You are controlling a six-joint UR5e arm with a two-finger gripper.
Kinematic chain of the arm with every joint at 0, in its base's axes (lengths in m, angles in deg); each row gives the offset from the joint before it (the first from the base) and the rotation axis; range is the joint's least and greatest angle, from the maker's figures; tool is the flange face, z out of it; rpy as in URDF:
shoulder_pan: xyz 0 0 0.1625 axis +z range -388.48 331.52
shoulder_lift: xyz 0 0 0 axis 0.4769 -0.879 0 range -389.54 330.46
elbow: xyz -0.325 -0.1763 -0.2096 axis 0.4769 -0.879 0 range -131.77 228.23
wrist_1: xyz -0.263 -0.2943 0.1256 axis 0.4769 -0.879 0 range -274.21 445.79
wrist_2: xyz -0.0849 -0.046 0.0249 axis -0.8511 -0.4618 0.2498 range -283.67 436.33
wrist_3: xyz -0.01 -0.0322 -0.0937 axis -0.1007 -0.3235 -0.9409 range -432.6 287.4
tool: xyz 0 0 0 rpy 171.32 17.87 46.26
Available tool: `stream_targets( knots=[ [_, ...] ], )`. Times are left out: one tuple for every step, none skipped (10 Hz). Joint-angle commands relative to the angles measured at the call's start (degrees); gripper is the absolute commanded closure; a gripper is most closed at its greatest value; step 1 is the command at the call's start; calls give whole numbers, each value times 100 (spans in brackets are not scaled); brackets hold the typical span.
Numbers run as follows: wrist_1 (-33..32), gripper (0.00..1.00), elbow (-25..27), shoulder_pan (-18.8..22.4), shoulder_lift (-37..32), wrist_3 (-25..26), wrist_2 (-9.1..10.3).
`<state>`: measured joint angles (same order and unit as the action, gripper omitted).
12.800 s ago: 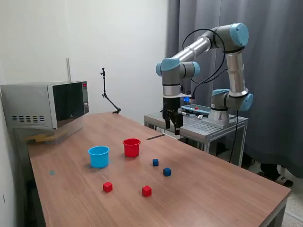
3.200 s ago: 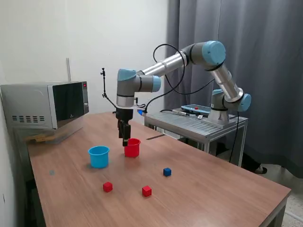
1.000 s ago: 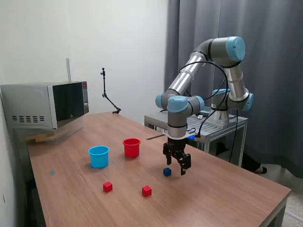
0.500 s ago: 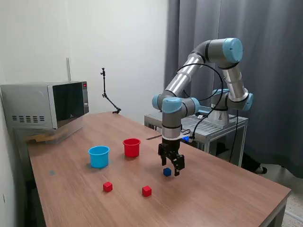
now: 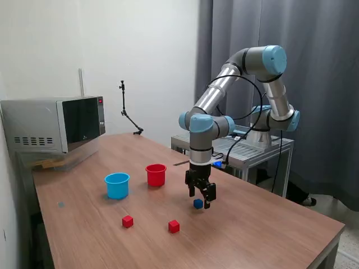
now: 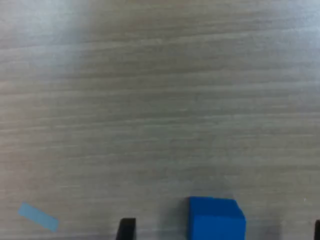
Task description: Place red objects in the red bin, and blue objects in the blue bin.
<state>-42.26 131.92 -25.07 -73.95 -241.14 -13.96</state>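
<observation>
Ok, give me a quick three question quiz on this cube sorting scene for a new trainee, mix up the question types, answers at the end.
1. True or false: the gripper is shut on the blue cube.
2. How many red cubes lie on the table?
3. Which cup is farther toward the exterior view's left? A) red cup B) light blue cup

Key
1. False: the gripper hovers open just above the cube, which sits on the wood in the wrist view.
2. Two.
3. B.
</observation>
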Motion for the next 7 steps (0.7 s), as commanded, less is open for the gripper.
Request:
stream_targets(
  knots=[
    [-114,0,6,-7,2,-3,12],
    [-115,0,6,-7,2,-3,12],
    [-115,0,-2,1,106,-3,12],
    [-115,0,15,1,125,-3,20],
    [-115,0,59,-16,125,-3,12],
    [-115,0,77,-16,125,-3,12],
    [-115,0,59,-42,125,-3,12]
  ],
)
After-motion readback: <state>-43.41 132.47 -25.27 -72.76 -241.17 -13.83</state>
